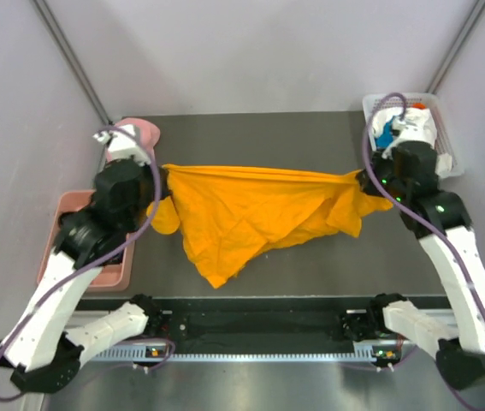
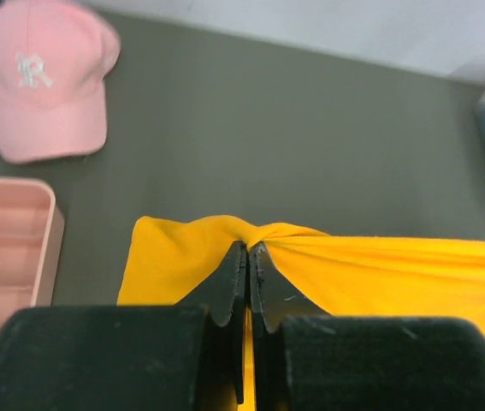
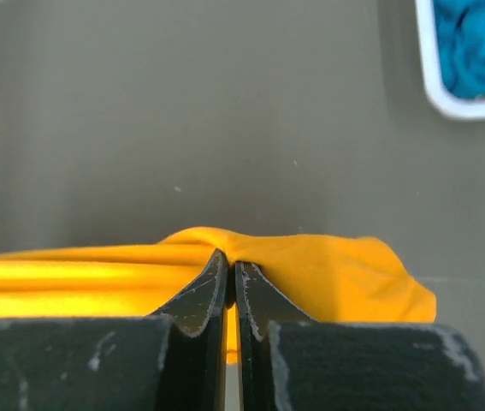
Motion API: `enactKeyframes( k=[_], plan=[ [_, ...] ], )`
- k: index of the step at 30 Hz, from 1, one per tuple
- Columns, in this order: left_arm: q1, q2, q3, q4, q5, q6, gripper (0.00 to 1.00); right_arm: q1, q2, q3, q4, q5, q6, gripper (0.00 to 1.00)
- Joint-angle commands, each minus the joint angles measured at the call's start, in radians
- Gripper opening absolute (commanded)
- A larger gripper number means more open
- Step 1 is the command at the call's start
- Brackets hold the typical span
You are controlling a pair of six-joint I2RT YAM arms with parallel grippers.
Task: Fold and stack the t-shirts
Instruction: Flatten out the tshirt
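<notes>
The orange shirt (image 1: 251, 214) is stretched between the two grippers. Its far edge is pulled into a tight line from one to the other, and the rest sags toward the arm bases in a crumpled triangle. The left gripper (image 2: 248, 248) is clamped on a small twist of cloth at its fingertips, with a loose sleeve bunched just outside them. The right gripper (image 3: 229, 257) pinches the opposite corner the same way, and a flap spills beyond its fingers.

Both grips are thin, right at the tips. I judge that more outward pull could drag the cloth free on one side and collapse the spread. The sagging part is creased and doubled over, so laying it down as it is would likely trap wrinkles under any fold. The left sleeve could also snag the pink tray (image 2: 7, 248), which sits outside the left fingers.

The table (image 2: 310, 128) is dark and matte. A cap (image 2: 45, 81) lies well ahead of the left fingers. A white basket (image 3: 464, 101) holding a blue shirt (image 3: 473, 43) sits ahead of the right ones. Plain pale walls (image 1: 251, 51) close in the far and side edges.
</notes>
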Motion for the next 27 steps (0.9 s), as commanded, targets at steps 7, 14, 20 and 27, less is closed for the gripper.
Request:
enactKeyframes(
  k=[7, 14, 20, 27],
  plan=[
    [0.031, 0.355, -0.342, 0.335, -0.295, -0.177, 0.00, -0.025, 0.311, -0.179, 0.234, 0.117, 0.000, 0.00],
    [0.031, 0.535, -0.288, 0.412, -0.425, -0.168, 0.00, -0.025, 0.424, -0.193, 0.317, 0.132, 0.010, 0.00],
    [0.032, 0.626, -0.279, 0.606, -0.496, -0.055, 0.00, -0.025, 0.525, -0.151, 0.377, 0.168, 0.045, 0.00],
    [0.034, 0.822, -0.141, 0.664, -0.566, 0.024, 0.00, -0.025, 0.674, -0.041, 0.377, 0.153, 0.060, 0.00]
  ],
)
